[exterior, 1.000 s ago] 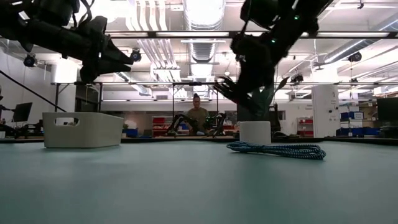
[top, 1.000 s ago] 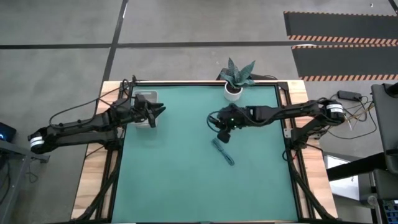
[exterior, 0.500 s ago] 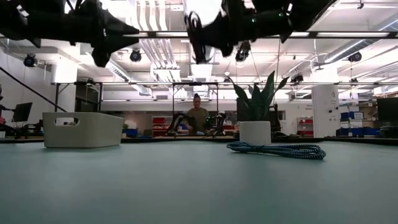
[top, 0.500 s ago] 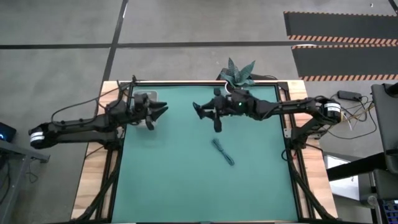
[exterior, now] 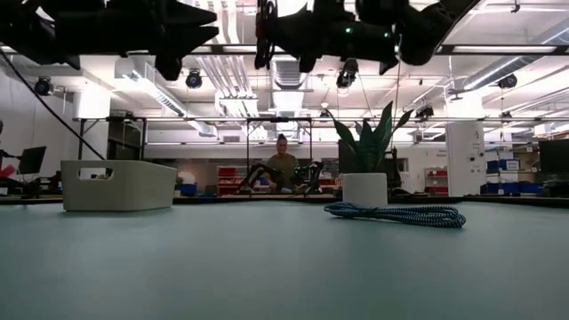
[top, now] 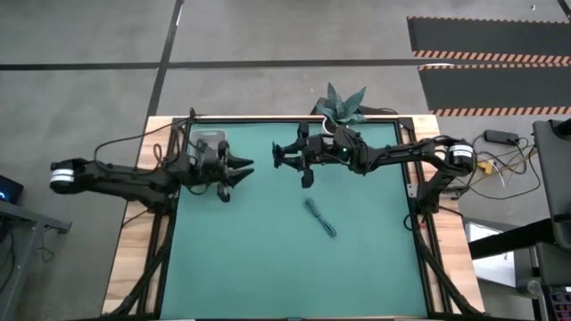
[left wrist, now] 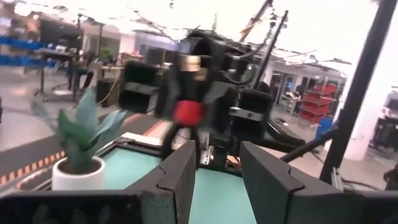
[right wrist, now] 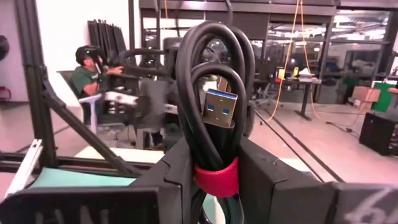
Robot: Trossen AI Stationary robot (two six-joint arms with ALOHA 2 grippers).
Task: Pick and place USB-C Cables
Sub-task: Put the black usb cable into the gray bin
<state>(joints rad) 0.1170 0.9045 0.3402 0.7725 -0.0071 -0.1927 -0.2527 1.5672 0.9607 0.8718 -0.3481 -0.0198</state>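
A black USB cable bundle [right wrist: 214,81] with a red band [right wrist: 216,177] stands between the fingers of my right gripper [top: 285,158], which is held level high over the far middle of the table. My left gripper [top: 243,168] is open and points at it from the left, a short gap away; in its wrist view the red band [left wrist: 186,112] shows ahead of the open fingers [left wrist: 186,171]. A teal-blue cable bundle [top: 319,218] lies flat on the mat, also seen in the low view [exterior: 396,213]. The green and purple bundles are out of view. My right gripper pinches the black bundle between its two fingers at the red band [right wrist: 216,180], near the bundle's lower end. The coiled loops and a blue-tongued plug [right wrist: 219,106] stick out past the fingertips. The bundle is lifted clear of the table.
A white bin [top: 210,143] stands at the far left of the mat, behind my left gripper, and shows in the low view [exterior: 120,184]. A potted plant [top: 343,107] stands at the far edge. A person sits in the room beyond the table [exterior: 283,164].
My right gripper rose from just above the mat beside the teal-blue cable, swung toward the far left and turned level, carrying the black bundle. My left gripper moved right, away from the bin toward the right gripper. The teal-blue cable stayed where it was.
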